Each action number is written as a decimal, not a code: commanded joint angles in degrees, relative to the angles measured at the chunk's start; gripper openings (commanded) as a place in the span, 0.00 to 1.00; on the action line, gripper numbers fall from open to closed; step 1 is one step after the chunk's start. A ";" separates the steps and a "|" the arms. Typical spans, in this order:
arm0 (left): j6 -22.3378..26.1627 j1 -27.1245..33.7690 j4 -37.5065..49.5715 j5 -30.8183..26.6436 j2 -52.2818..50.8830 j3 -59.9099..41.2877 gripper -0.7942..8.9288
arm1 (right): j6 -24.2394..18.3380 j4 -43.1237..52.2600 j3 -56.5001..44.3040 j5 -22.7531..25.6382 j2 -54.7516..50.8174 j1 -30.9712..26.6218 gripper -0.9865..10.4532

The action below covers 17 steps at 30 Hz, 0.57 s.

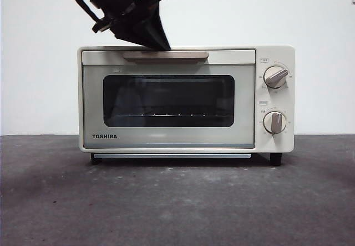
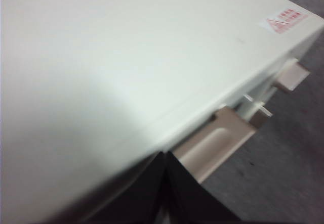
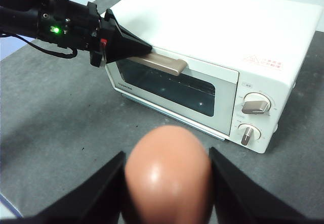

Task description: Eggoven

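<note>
The cream TOSHIBA oven (image 1: pixel 166 139) stands on the table with its door closed. My left gripper (image 1: pixel 161 43) comes down from the upper left, its jaws shut together with nothing between them. Its tip rests at the oven's top front edge, by the middle of the beige handle (image 1: pixel 166 55). The left wrist view shows this gripper (image 2: pixel 165 155) over the oven's top (image 2: pixel 126 57), with the handle (image 2: pixel 215 145) just beside it. In the right wrist view my right gripper (image 3: pixel 166 152) is shut on the reddish-brown egg (image 3: pixel 167 178), held in front of the oven (image 3: pixel 228 32), well back from the door.
Two knobs (image 1: pixel 275 76) (image 1: pixel 274 122) sit on the oven's right panel. The dark grey table (image 1: pixel 177 201) stretches in front of the oven. A white wall lies behind it. A warning sticker (image 2: pixel 283 20) marks the oven's top.
</note>
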 commanded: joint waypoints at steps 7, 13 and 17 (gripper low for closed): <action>0.07 -9.35 -13.38 0.04 2.36 -0.59 0.09 | -0.11 0.57 0.66 0.28 0.35 0.61 0.09; -2.10 -15.21 -17.09 0.04 0.31 -0.59 0.09 | -0.02 0.57 0.66 0.31 0.42 0.61 0.09; -5.57 -16.98 -17.27 0.04 -6.10 -0.59 0.09 | 0.35 1.64 0.66 0.28 3.65 0.61 0.09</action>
